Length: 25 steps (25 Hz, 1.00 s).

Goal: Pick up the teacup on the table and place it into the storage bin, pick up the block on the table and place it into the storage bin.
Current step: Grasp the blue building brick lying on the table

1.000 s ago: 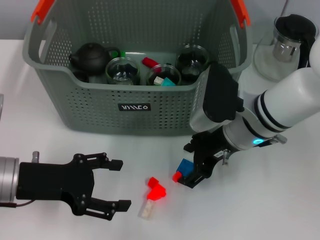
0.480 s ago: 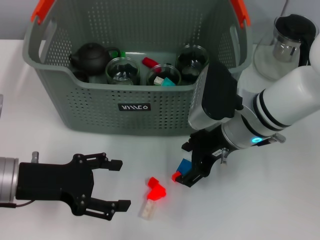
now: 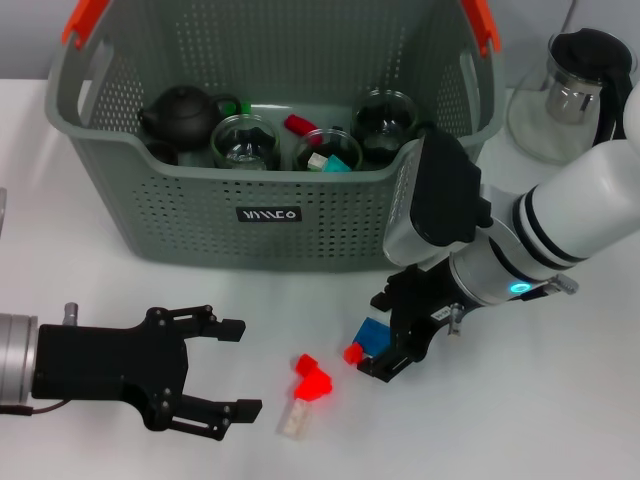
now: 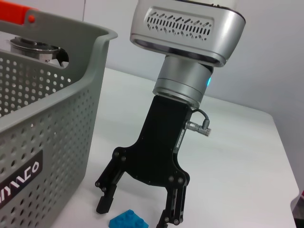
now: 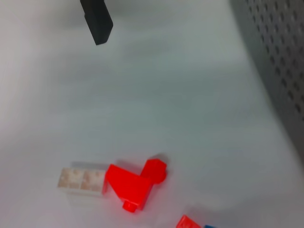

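Observation:
The grey-green storage bin [image 3: 270, 215] stands at the back and holds a dark teapot [image 3: 180, 115], glass teacups [image 3: 245, 140] and small blocks. My right gripper [image 3: 385, 348] is low over the table in front of the bin. It is open, with its fingers on either side of a blue block [image 3: 374, 333]. A small red block [image 3: 352, 353] lies beside it. The left wrist view shows the right gripper [image 4: 137, 213] spread over the blue block [image 4: 127, 221]. My left gripper [image 3: 238, 368] is open and empty at the front left.
A red block [image 3: 312, 380] and a pale block [image 3: 294, 420] lie between the grippers, and both show in the right wrist view [image 5: 130, 183] [image 5: 80, 179]. A glass kettle [image 3: 570, 90] stands at the back right, next to the bin.
My right gripper has shifted slightly to the right around the blue block. The left arm and the loose blocks have not moved.

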Tool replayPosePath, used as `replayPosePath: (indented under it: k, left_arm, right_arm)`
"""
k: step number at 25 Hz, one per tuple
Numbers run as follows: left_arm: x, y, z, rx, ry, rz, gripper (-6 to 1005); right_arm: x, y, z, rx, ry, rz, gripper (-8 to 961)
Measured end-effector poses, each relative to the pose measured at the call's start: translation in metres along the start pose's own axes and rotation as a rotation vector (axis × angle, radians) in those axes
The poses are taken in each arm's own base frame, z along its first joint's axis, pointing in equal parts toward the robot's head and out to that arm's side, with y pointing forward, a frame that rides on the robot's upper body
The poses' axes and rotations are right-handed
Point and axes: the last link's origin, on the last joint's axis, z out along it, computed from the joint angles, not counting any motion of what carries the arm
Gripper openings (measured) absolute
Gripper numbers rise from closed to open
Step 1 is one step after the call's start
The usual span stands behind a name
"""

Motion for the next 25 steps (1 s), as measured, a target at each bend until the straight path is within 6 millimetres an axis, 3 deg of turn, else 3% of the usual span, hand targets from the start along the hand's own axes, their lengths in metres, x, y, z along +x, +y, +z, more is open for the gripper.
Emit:
replayPosePath:
  k: [9,17,23,25]
  left_arm:
    - [-0.0008,0.0005,-0.0003,0.001,0.000,-0.002,946]
    - [-0.0011,0.0007,-0.0002,0.000,0.000,0.001,946]
    - [-0.0012,0.0007,-0.0002,0.000,0.000,0.002,946]
    - [-0.0011,0.0007,-0.0002,0.000,0.000,0.001,946]
  right_arm:
    - [-0.0002,0.0003,0.0011,0.002,-0.003,0.002,941]
    - [-0.0015,0.0008,0.0015,0.001,-0.003,0.004,792]
    - [-0.0015,0.0007,0.0016,0.003,-0.004,0.008,626]
    - [-0.0014,0.0007,0.0016,0.003,-0.004,0.008,628]
